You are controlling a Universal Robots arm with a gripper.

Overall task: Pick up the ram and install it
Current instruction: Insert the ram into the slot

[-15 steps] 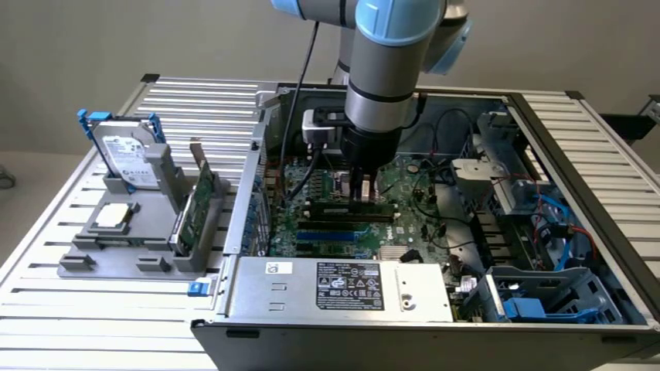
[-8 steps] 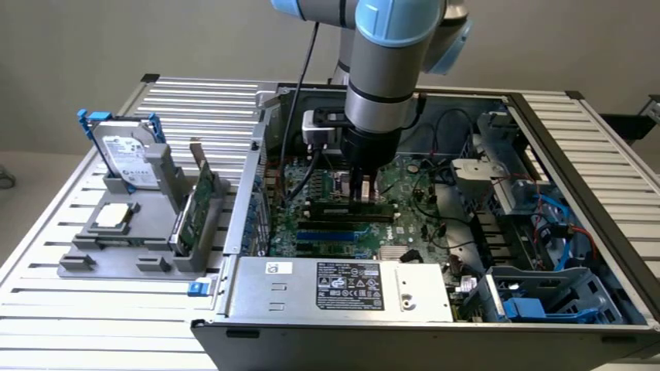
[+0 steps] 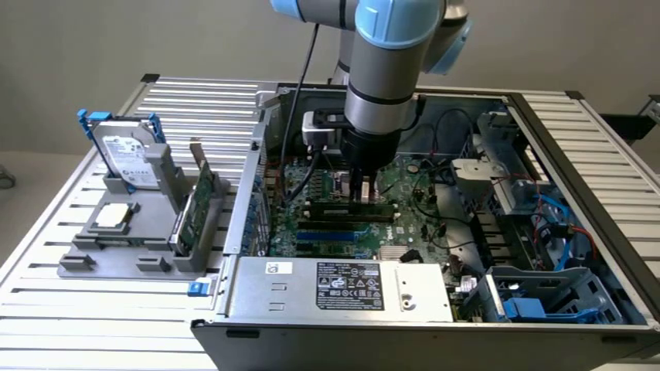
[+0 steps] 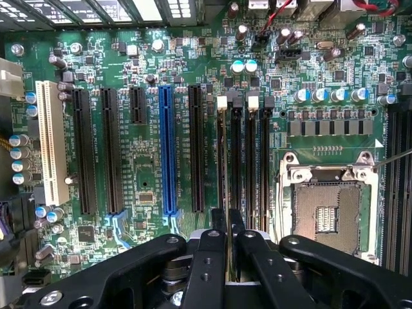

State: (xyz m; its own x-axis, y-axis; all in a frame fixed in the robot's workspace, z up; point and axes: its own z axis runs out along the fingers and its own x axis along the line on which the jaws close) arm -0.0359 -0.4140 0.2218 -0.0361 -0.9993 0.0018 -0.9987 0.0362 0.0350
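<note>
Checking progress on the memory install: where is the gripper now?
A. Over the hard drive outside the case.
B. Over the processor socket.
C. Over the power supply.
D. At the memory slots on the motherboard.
D: the gripper, shut on the ram, is down at the black memory slots beside the processor socket.
</note>
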